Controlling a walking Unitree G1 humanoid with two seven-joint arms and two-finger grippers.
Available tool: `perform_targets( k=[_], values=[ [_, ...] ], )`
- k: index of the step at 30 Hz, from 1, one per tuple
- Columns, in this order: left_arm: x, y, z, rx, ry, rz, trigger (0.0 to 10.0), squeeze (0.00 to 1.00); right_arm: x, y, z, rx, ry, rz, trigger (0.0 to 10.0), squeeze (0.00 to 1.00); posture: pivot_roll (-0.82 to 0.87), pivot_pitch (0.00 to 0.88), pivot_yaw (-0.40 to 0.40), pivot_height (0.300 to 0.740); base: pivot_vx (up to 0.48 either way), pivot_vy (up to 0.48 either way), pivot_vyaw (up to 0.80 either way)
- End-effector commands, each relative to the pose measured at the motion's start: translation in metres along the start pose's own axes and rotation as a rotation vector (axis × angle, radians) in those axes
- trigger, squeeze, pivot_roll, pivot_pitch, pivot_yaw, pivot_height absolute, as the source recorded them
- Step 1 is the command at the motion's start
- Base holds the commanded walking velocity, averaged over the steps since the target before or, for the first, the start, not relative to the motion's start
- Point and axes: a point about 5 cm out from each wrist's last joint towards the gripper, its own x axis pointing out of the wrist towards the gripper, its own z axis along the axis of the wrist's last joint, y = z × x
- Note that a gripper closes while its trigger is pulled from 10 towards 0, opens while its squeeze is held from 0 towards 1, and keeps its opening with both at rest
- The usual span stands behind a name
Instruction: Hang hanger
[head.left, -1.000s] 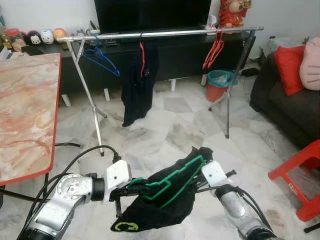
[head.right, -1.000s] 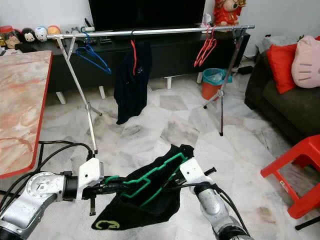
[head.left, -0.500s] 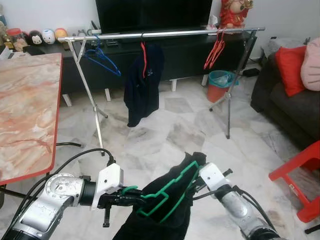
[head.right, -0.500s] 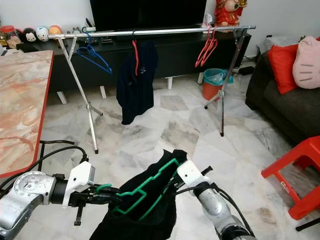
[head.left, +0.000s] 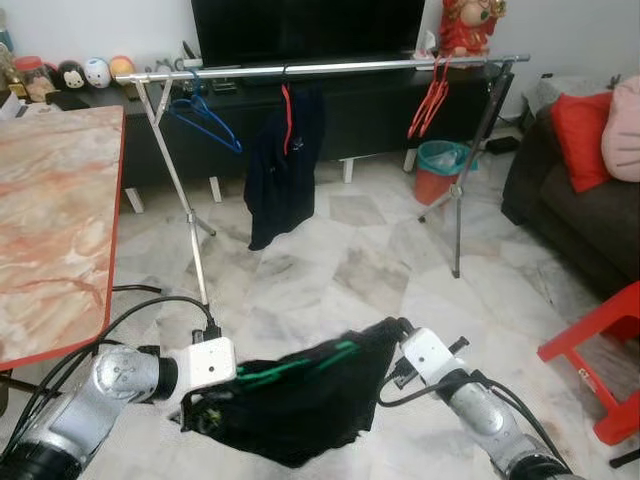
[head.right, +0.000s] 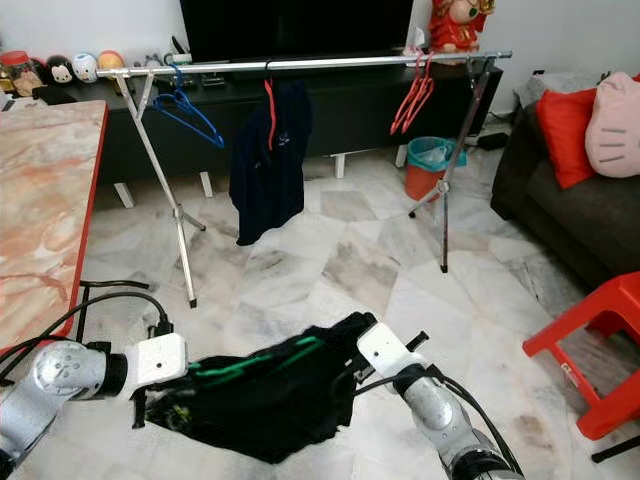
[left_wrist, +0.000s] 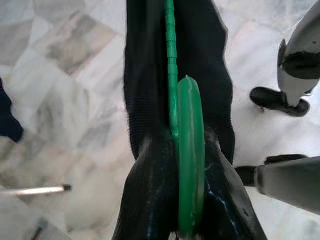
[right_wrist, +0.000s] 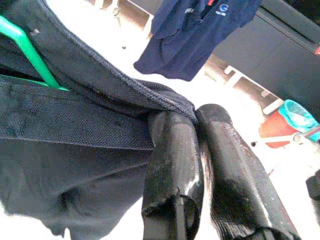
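green hanger and black garment stretched between both arms

most of the green hanger (head.left: 290, 366) is buried in the black garment (head.left: 290, 405), a thin green line showing. it hangs low over the marble floor (head.left: 330, 250), well short of the rail (head.left: 330, 68). left gripper (left_wrist: 181, 200) jaws clenched on the hanger's hook; right gripper (right_wrist: 200, 150) jaws pinch the garment's edge, forearms reaching inward.

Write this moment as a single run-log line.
left gripper: shut on green hanger | right gripper: shut on black garment | rail: ahead
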Motion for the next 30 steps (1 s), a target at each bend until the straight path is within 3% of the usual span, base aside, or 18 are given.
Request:
perform_targets(
  k=[1,6,8,12,16,22,26,30],
  values=[
    [0.000,-0.006,-0.003,0.043,-0.002,-0.048,10.0,0.00,-0.002,-0.010,0.000,-0.008,-0.014,-0.031,0.0,0.00,0.02,0.000,-0.044,0.740,0.000,0.000,0.00],
    [-0.006,-0.008,-0.005,0.186,0.038,-0.104,10.0,0.00,-0.001,-0.014,0.002,-0.011,-0.022,-0.018,0.0,0.00,0.03,0.000,-0.044,0.740,0.000,0.000,0.00],
    [-0.013,-0.009,-0.003,0.232,0.003,-0.128,10.0,0.00,0.000,-0.019,0.004,-0.002,-0.023,-0.024,0.0,0.00,0.03,0.000,-0.045,0.740,0.000,0.000,0.00],
    [-0.021,-0.014,-0.003,0.257,-0.033,-0.168,10.0,0.00,0.000,-0.026,0.003,0.006,-0.005,-0.043,0.0,0.00,0.03,0.000,-0.046,0.740,0.000,0.000,0.00],
    [-0.029,-0.013,-0.003,0.245,-0.094,-0.123,10.0,0.00,-0.005,-0.040,-0.008,0.093,0.068,-0.115,0.0,0.00,0.03,0.000,-0.050,0.740,0.000,0.000,0.00],
    [-0.034,-0.019,-0.008,0.237,-0.111,-0.126,10.0,0.00,-0.011,-0.056,-0.016,0.210,0.108,-0.203,0.0,0.00,0.03,0.000,-0.050,0.740,0.000,0.000,0.00],
    [-0.040,-0.014,0.014,0.132,-0.307,-0.073,10.0,0.00,-0.020,-0.068,-0.028,0.326,0.163,-0.266,0.0,0.00,0.03,0.000,-0.055,0.740,0.000,0.000,0.00],
    [-0.043,-0.022,0.019,0.138,-0.328,-0.162,10.0,0.00,-0.023,-0.068,-0.033,0.399,0.182,-0.284,0.0,0.00,0.03,0.000,-0.056,0.740,0.000,0.000,0.00]
  ],
)
